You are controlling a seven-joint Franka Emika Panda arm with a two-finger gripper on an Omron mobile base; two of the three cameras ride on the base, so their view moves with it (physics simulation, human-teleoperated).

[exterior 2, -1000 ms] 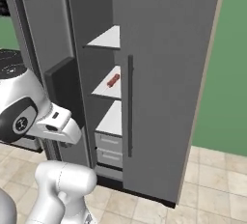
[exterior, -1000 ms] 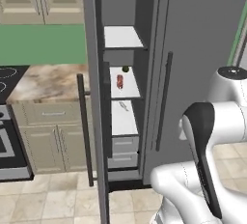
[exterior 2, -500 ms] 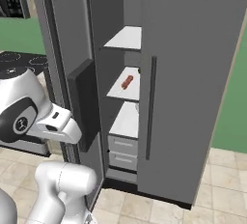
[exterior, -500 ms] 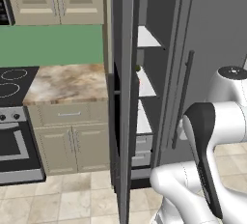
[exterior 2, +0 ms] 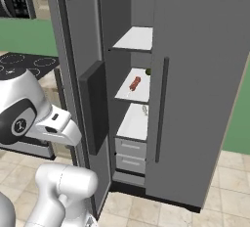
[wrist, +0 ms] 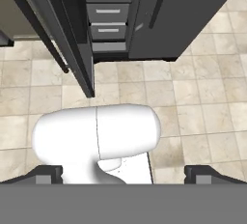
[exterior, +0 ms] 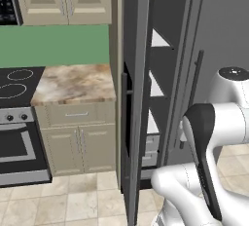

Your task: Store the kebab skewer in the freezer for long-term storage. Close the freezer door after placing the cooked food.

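The freezer (exterior 2: 137, 38) stands open in the tall grey fridge unit. The kebab skewer (exterior 2: 134, 82) lies on its middle white shelf, meat chunks toward the back. The freezer door (exterior 2: 81, 50) is swung out to the left, its black dispenser panel (exterior 2: 93, 106) facing toward the shelves. In the left base view the freezer door (exterior: 134, 98) is seen nearly edge-on and hides most of the freezer (exterior: 156, 86). My gripper (wrist: 124, 175) is open with nothing in it, pointing down at the tiled floor in front of the unit, away from the door.
A small green round item (exterior 2: 148, 72) sits behind the skewer. The plain grey door (exterior 2: 200, 74) is closed. Left of the unit are a marble counter (exterior: 73, 81), beige cabinets (exterior: 78, 147) and a stove (exterior: 14, 86). The freezer's grey drawers (wrist: 108, 18) sit low.
The whole picture has shifted right in both base views, so the base has moved. The skewer still lies on its shelf and the gripper has stayed open.
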